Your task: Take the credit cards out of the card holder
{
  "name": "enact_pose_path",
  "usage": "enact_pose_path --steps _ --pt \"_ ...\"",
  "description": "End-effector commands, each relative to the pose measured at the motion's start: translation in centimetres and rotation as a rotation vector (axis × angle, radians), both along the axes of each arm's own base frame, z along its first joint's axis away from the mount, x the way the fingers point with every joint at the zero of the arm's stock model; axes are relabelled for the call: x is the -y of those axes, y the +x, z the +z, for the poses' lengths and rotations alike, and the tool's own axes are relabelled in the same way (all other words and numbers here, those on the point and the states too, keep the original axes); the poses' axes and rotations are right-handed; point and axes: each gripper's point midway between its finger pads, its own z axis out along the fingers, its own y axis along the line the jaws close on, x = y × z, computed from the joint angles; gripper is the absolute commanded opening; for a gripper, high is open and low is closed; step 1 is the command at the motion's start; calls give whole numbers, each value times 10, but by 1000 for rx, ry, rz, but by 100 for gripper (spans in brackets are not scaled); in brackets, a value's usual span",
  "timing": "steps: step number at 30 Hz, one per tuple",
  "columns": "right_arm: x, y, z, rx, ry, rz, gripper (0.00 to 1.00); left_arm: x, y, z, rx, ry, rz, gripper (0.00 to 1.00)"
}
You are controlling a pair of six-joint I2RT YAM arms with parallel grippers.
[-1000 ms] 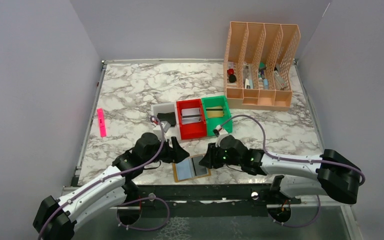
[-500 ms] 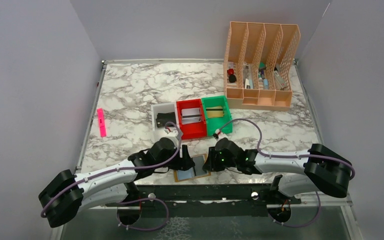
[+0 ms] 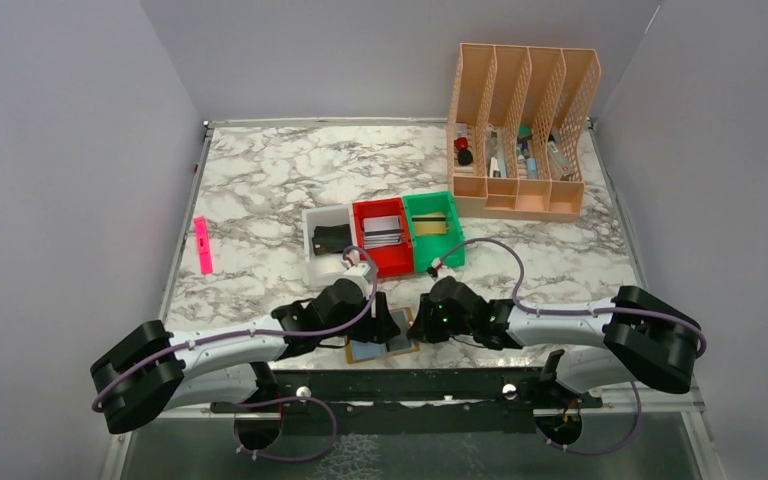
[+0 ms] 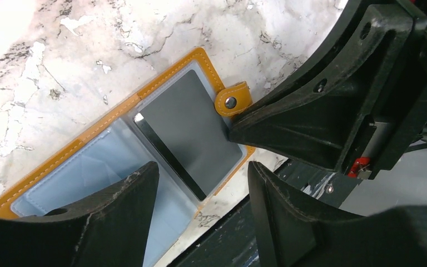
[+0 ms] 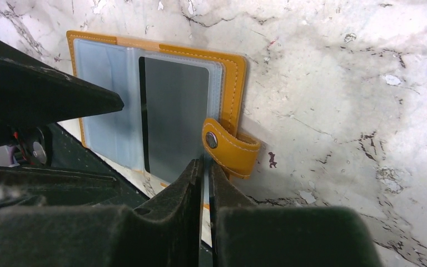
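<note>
The card holder (image 5: pixel 103 83) lies open and flat at the near edge of the marble desk (image 3: pixel 260 190), between my two arms. A dark grey card (image 5: pixel 175 111) sits in its clear pocket on the side with the snap tab (image 5: pixel 231 147).

My right end effector (image 5: pixel 205 167) has narrowed over the last second to a thin slit. It now seems to pinch the holder's edge just beside the tab, which would pin it in place.

My left end effector (image 4: pixel 201 169) has swung in from the side. It hovers over the pale panels with its fingers wide and nothing between them.

I judge the holder is steadied and the card is still inside, ready to be drawn out.

Behind them, close by, stands a red bin (image 3: pixel 388 268).
</note>
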Motion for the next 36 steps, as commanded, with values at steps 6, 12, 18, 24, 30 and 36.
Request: enact_pose_path --steps 6,12,18,24,30,36 --pt "13 -6 -20 -22 -57 -5 6 -3 5 -10 -4 -29 98 55" --pt "5 -8 -20 -34 -41 21 4 -11 2 -25 -35 -1 139 46" --pt "1 -7 -12 -18 -22 45 6 -21 -2 -37 -56 13 172 38" --pt "-12 -13 0 -17 43 103 7 -23 -4 -39 -59 -11 186 35" --pt "-23 -17 9 -14 95 160 7 -26 -5 -44 -73 -33 216 34" --pt "-18 -14 -2 -37 56 109 8 -29 -3 -41 -61 -56 236 31"
